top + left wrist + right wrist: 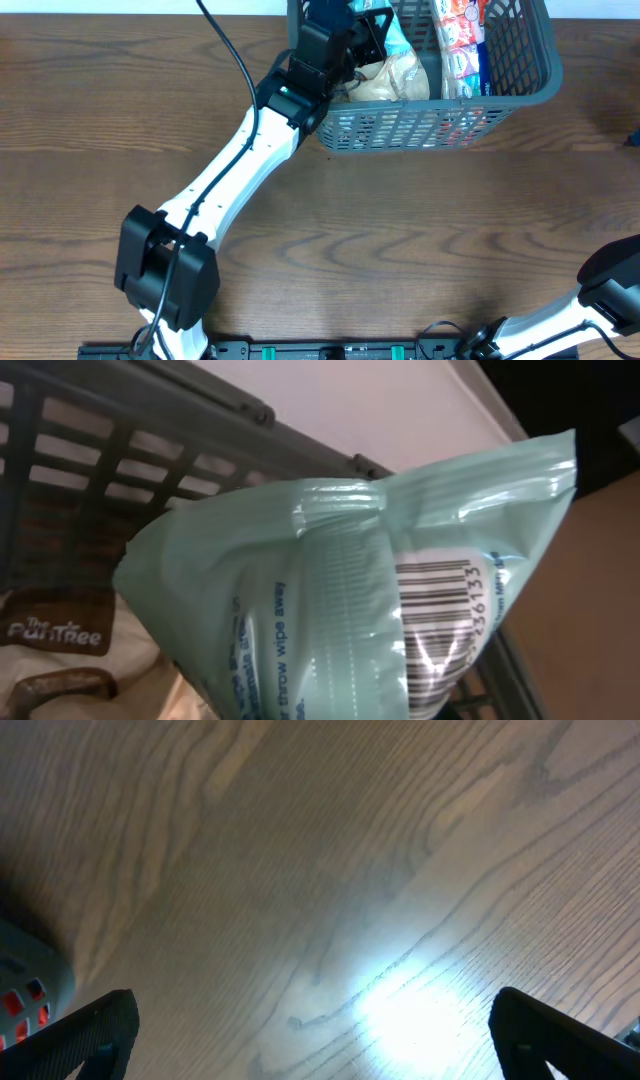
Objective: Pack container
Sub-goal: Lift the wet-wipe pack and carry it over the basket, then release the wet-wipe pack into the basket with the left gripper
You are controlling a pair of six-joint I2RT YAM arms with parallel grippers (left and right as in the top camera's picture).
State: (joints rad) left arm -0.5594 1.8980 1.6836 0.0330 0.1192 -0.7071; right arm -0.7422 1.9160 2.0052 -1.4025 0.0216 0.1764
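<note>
The container [440, 128] is a dark grey-blue lattice basket at the top of the overhead view. My left gripper [368, 32] reaches over its left rim and is shut on a pale green wipes packet [397, 38], holding it inside the basket. In the left wrist view the packet [350, 590] fills the frame with its barcode to the right and hides the fingers. The basket's lattice wall [100, 450] is behind it. My right gripper [320, 1030] is open and empty above bare table. A corner of the basket [30, 982] shows at its left.
A beige packet [392, 82] with a brown label [55, 635] lies in the basket below the green one. Multicoloured snack packets [462, 40] stand in a narrow column just right of the basket's middle. The right arm [612, 282] sits at the lower right of the wooden table [400, 230].
</note>
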